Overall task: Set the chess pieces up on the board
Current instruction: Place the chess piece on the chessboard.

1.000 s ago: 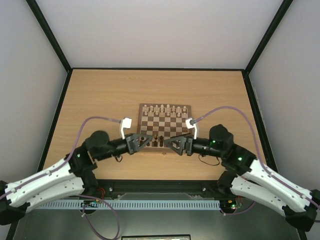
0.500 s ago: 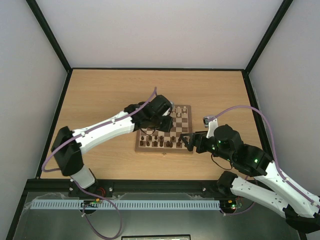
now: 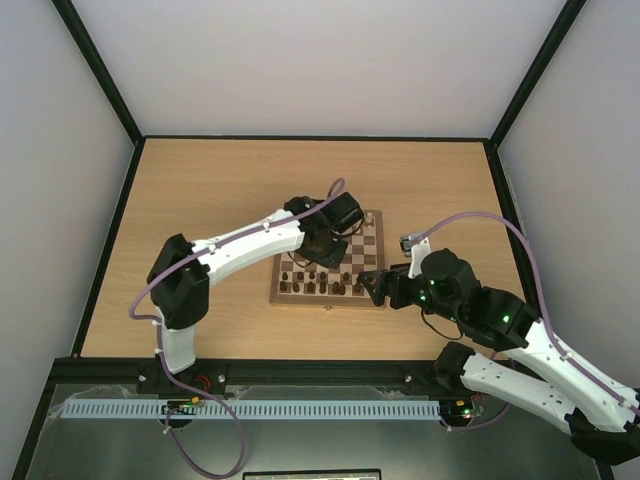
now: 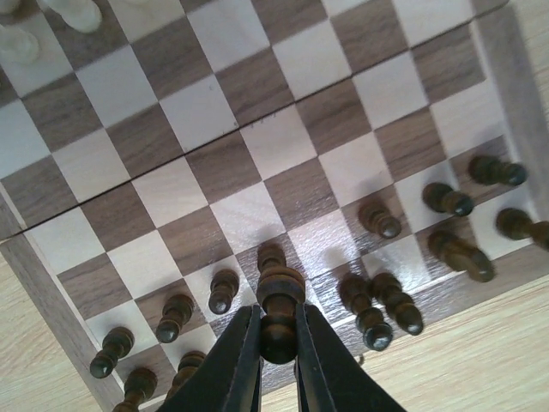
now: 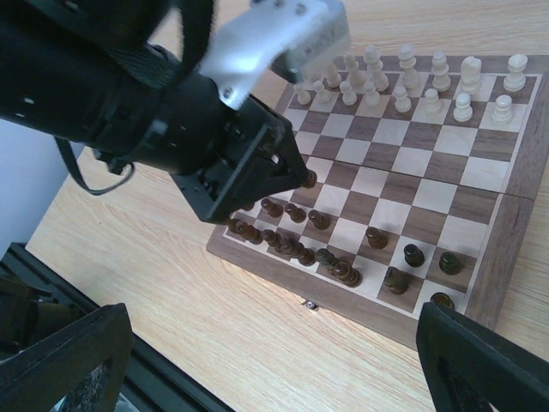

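Board [image 4: 257, 146], left fingers [image 4: 236, 365] with dark piece [image 4: 279, 300] now farther right.

A light wooden table [image 3: 200, 180] edged in black stood inside a booth of plain pale walls [image 3: 320, 60] on three sides, with black frame posts [image 3: 100, 70] rising at the far corners, a white slotted rail [image 3: 300, 410] along the near edge, and soft, even light.
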`<state>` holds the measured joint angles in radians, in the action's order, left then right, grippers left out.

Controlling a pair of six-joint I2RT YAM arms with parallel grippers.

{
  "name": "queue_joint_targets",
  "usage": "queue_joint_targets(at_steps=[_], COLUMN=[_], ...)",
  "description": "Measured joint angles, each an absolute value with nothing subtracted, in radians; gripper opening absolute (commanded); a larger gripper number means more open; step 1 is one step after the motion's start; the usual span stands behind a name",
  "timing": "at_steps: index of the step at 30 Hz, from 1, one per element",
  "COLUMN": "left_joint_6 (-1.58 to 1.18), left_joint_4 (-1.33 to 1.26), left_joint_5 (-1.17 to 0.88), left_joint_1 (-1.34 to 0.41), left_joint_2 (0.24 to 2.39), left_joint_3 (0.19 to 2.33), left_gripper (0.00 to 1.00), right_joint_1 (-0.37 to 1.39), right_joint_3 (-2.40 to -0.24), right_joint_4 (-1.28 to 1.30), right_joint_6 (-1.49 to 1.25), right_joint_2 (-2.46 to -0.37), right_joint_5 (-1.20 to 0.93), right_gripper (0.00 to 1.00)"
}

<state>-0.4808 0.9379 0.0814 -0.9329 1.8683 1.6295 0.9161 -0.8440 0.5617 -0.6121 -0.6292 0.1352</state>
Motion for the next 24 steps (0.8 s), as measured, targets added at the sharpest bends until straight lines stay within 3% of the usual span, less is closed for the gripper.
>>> queue_joint_targets(at_steps=[24], left_joint_6=[-0.384], left_joint_4=[1.0], left_joint_5=[0.059], left_joint_1=[-0.988], left_joint_2=[2.06], left_joint_3=[1.708], left_gripper=[0.02], right_joint_1=[0.916], right_joint_3=[-0.842], right_joint_4=[0.562], right_joint_6=[-0.591], right_joint_2=[-0.632], right_joint_5=[0.104], right_gripper=[0.92])
